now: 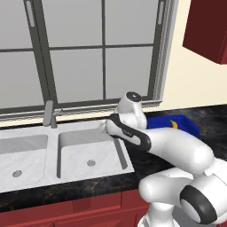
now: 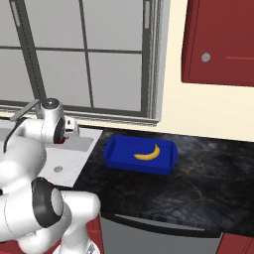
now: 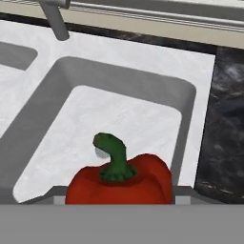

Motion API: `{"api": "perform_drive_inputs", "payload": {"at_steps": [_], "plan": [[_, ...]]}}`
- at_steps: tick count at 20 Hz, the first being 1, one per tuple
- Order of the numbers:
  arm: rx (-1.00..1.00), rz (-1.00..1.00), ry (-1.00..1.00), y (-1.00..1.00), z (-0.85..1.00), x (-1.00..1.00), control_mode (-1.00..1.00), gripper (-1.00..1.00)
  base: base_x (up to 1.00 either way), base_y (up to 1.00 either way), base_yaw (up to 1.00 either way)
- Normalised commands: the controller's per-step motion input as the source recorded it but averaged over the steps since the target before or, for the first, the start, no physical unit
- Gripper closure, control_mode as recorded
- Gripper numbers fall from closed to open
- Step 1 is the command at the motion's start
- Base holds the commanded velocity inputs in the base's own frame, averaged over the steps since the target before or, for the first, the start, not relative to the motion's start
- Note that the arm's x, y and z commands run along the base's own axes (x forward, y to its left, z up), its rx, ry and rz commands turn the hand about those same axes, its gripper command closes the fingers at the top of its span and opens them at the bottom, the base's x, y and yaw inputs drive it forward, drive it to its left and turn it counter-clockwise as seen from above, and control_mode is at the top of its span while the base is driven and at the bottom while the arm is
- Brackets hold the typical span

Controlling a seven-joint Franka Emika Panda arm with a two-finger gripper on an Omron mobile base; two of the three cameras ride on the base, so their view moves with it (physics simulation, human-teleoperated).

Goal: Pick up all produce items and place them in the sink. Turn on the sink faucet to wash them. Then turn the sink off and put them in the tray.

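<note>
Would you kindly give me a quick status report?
Gripper shut on red pepper, above right sink basin. Banana already in blue tray. Nothing in the way.

Red pepper with green stem hangs upright over the right basin of the sink; banana lies in the blue tray, right of it.

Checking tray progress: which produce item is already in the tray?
The banana, lying in the blue tray on the counter. The red pepper sits right at the claw, over the right sink basin.
</note>
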Motion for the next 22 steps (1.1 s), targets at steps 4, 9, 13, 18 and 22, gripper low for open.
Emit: {"api": "perform_drive_inputs", "payload": {"at_steps": [4, 9, 13, 18, 22], "plan": [[0.0, 0.0, 0.06, -0.36, 0.73, 0.0, -1.0, 1.0, 0.0, 0.0, 0.0], [0.0, 0.0, 0.11, -0.6, 0.43, 0.0, -1.0, 1.0, 0.0, 0.0, 0.0], [0.0, 0.0, 0.12, -0.76, 0.15, 0.0, -1.0, 1.0, 0.0, 0.0, 0.0], [0.0, -0.01, 0.09, -0.76, 0.02, 0.0, -1.0, 1.0, 0.0, 0.0, 0.0], [0.0, -0.02, 0.08, -0.73, -0.01, 0.0, -1.0, 1.0, 0.0, 0.0, 0.0]]}}
